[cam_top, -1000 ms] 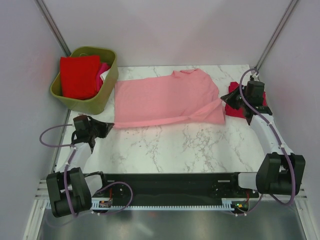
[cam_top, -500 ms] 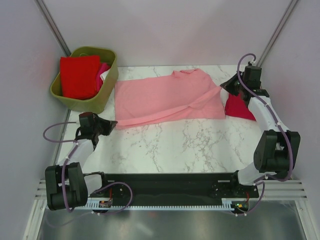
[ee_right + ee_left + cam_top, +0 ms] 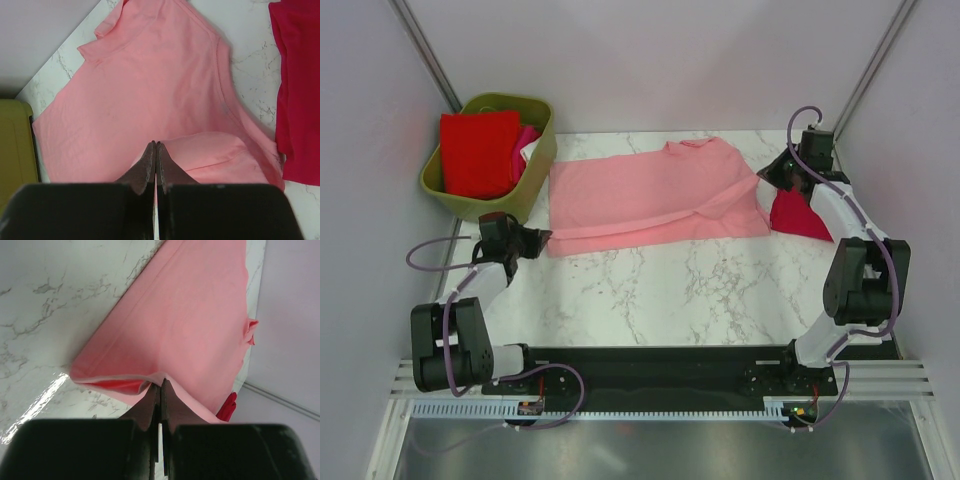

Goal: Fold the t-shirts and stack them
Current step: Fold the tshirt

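Observation:
A light pink t-shirt (image 3: 640, 195) lies spread across the back of the marble table, its near edge folded over onto itself. My left gripper (image 3: 538, 239) is shut on the shirt's near left corner; the left wrist view shows the jaws (image 3: 161, 383) pinching the hem, with the lifted layer (image 3: 190, 315) stretching away. My right gripper (image 3: 770, 176) is shut on the cloth at the shirt's right side, where a doubled flap (image 3: 210, 150) meets the tips (image 3: 156, 144). A dark crimson t-shirt (image 3: 800, 216) lies folded just right of it.
An olive-green basket (image 3: 535, 170) stands at the back left corner. It holds a bright red t-shirt (image 3: 478, 152) with hot pink and white cloth beside it. Pale walls close in the left, right and back sides. The crimson t-shirt (image 3: 300, 90) fills the right edge of the right wrist view.
Both grippers have moved toward the back of the table, carrying the pink shirt's near edge up and over. The right arm has moved back but is still partly over the crimson shirt.

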### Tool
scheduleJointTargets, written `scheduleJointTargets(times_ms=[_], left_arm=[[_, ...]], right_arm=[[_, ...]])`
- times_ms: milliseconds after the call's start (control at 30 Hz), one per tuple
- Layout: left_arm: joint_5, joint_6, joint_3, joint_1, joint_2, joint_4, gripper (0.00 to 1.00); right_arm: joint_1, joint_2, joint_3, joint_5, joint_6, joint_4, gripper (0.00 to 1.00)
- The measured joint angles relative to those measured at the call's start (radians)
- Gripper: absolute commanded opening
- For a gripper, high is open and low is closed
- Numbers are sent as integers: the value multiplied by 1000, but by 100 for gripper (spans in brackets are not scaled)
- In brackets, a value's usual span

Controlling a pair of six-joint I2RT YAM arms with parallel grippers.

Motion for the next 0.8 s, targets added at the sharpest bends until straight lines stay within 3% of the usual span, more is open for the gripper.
scheduleJointTargets(times_ms=[800], left_arm=[[-7,-73,140,-6,217,80,2]], right_arm=[[5,105,98,44,2,0,0]])
